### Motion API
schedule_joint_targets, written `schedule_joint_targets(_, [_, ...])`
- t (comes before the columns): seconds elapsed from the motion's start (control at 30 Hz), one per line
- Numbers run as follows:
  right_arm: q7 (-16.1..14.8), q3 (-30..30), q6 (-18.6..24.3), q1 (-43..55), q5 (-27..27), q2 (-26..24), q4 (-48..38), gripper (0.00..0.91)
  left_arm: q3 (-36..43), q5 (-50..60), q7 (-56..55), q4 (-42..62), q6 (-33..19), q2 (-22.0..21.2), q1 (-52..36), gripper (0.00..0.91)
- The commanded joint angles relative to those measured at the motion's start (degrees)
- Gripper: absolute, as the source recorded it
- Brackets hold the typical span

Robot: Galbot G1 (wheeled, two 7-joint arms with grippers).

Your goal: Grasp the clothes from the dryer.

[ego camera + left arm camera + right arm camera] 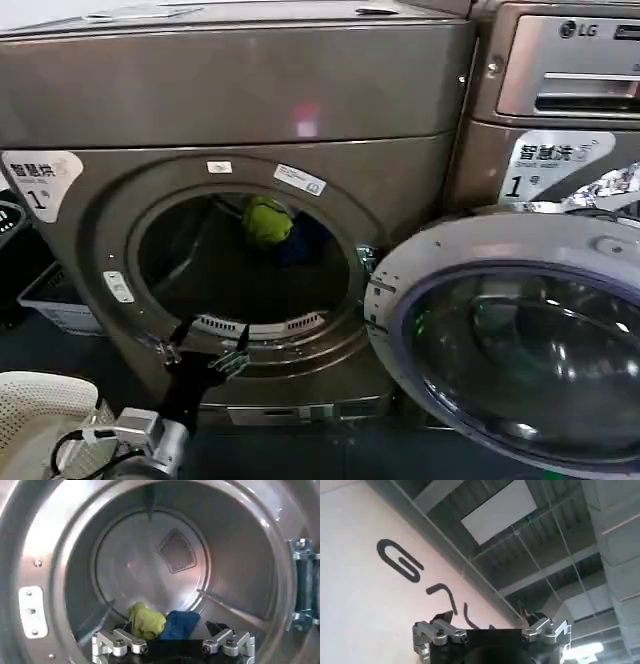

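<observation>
The bronze-brown dryer [230, 90] stands with its porthole open. Deep in the drum lie the clothes: a lime green bundle [266, 220] [146, 621] and a dark navy one [305, 238] [181, 624], touching side by side. My left gripper [210, 345] [170, 635] hovers at the porthole's lower rim, just outside the drum. It is open, nothing is between its fingers, and it points at the two bundles from a short way off. My right gripper [487, 617] is raised toward a wall and ceiling, open and holding nothing.
The chrome-rimmed glass door [520, 340] hangs swung out to the right of the porthole. An LG machine [570, 70] stands at the right. A white basket [55, 300] and a cream perforated object [40, 410] sit low on the left. Paddles [225, 605] jut from the drum wall.
</observation>
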Motion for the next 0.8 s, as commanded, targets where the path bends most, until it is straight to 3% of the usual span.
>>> schedule_joint_targets(0.03, [0.0, -0.04, -0.1, 0.03, 0.28, 0.06, 0.07, 0.907, 0.0, -0.01, 0.05, -0.02, 0.06, 0.0, -0.03, 0.907])
schedule_joint_targets(0.8, [-0.42, 2.46, -0.13, -1.76, 0.16, 0.19, -0.99, 0.907, 0.05, -0.35, 0.08, -0.27, -0.01, 0.17, -0.3, 0.907])
